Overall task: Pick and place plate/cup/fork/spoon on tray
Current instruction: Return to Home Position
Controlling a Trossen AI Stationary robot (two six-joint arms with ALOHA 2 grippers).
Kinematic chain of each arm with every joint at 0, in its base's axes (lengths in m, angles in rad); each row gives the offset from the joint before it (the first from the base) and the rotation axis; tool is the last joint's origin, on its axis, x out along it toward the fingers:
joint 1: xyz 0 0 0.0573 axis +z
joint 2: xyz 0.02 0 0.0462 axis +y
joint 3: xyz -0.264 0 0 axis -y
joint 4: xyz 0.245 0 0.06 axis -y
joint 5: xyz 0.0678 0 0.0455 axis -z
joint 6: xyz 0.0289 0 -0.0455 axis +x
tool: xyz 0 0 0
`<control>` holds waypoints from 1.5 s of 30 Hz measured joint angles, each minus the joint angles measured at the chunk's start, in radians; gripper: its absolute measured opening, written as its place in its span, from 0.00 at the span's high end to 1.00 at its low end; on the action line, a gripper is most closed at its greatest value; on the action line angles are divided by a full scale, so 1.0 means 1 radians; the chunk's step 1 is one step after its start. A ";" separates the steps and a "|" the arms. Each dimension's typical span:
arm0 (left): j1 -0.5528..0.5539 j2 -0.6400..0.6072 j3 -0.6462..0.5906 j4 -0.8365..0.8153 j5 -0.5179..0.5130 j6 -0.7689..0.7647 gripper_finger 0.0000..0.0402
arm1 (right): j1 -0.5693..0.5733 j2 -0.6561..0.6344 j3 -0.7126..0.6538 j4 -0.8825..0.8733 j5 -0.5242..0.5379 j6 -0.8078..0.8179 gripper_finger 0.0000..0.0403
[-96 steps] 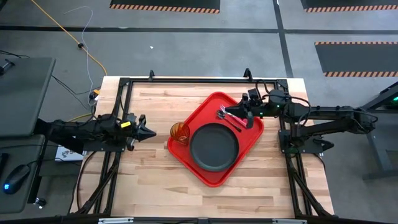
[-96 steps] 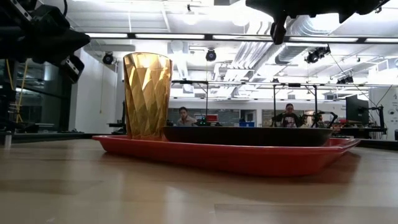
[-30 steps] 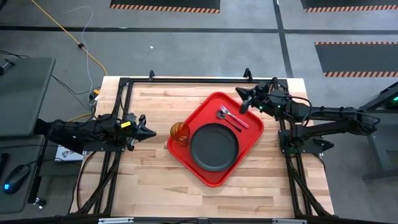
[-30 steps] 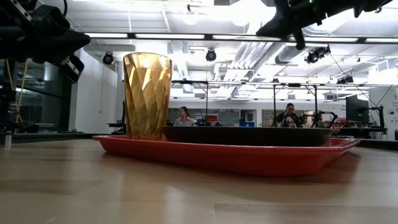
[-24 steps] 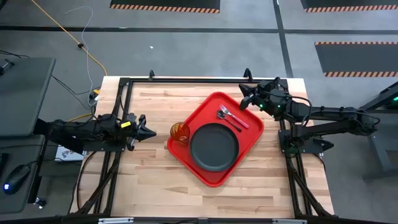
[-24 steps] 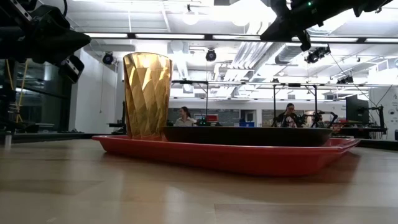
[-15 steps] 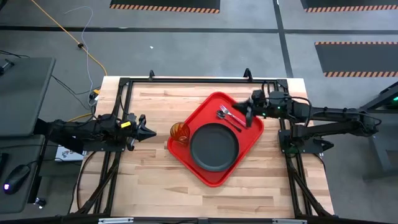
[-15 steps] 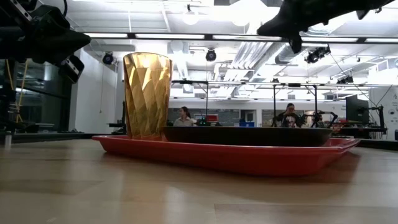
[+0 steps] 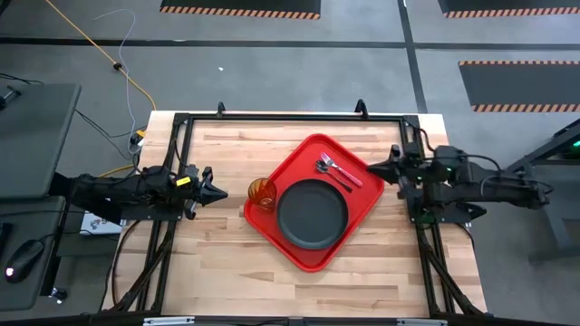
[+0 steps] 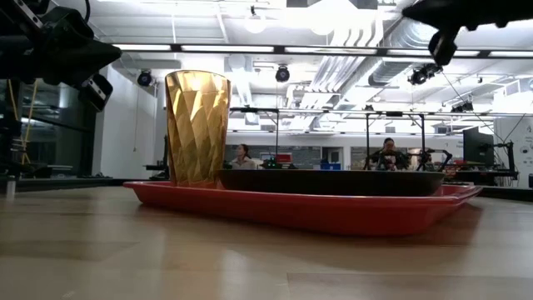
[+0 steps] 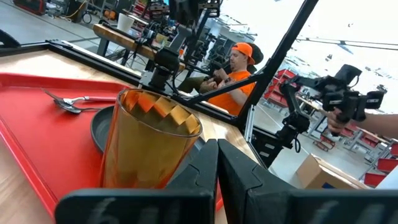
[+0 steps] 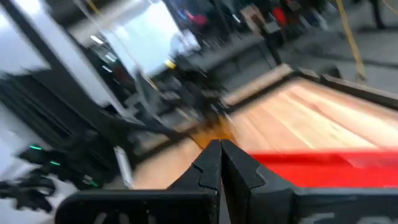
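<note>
Four items sit on the tray: plate, cup, fork, spoon. Your left gripper and right gripper flank it, both pressed closed on nothing.

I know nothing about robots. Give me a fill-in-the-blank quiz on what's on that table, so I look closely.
The plate lies on a tray coloured ____. The cup stands on the tray, not tipped but ____. With the fork and spoon, the tray bears ____ things. The right end effector, shut beside the tray, holds ____; the left end effector is shut near the cup.
Missing words: red, upright, four, nothing.
</note>
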 joint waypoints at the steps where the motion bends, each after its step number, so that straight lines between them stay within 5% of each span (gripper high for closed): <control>1: 0.000 0.000 0.000 0.000 0.000 0.000 1.00 | 0.010 -0.029 -0.023 0.035 -0.006 0.000 1.00; 9: 0.000 0.000 0.000 0.000 0.000 0.000 1.00 | 0.099 -0.103 -0.157 0.264 -0.010 -0.008 1.00; 17: 0.000 0.000 0.000 0.000 0.000 0.000 1.00 | 0.222 -0.125 -0.201 0.274 0.042 -0.054 1.00; 30: 0.000 0.000 0.000 0.000 0.000 0.000 1.00 | 0.225 -0.385 -0.201 0.218 0.038 -0.058 1.00; 45: 0.000 0.000 0.000 0.000 0.000 0.000 1.00 | 0.225 -0.353 -0.201 0.218 0.092 -0.208 1.00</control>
